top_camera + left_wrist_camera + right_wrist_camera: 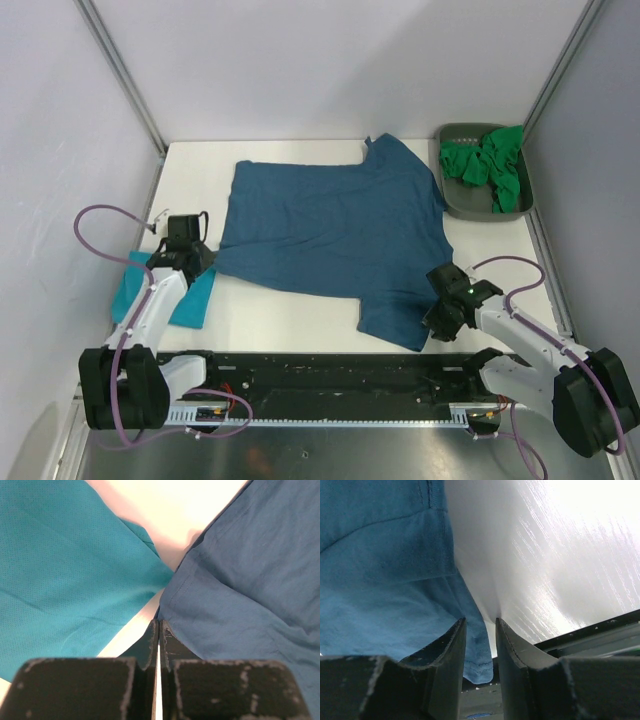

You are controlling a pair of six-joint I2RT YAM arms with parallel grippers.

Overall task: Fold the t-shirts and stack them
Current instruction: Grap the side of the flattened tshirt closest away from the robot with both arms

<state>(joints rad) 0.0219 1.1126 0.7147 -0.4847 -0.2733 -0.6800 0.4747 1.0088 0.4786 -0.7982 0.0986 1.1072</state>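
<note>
On the white table (290,320): both arms at the near corners of a spread shirt.
From above, a dark steel-blue short-sleeved cloth t-shirt (330,230) lies flat across the middle of the table. A turquoise cloth t-shirt (185,300) lies at its near left corner, and crumpled bright green t-shirts (490,165) sit in the dark grey plastic tray (455,205) at the far right. The left gripper (203,262) is at the blue shirt's left corner, the right gripper (432,322) at its near right corner. Left wrist: the fingers (150,640) are pressed together (whether any cloth is pinched I cannot tell), tips at the blue hem beside the turquoise cloth. Right wrist: the jaws stand apart, and the blue hem corner shows in the gap between them.
</note>
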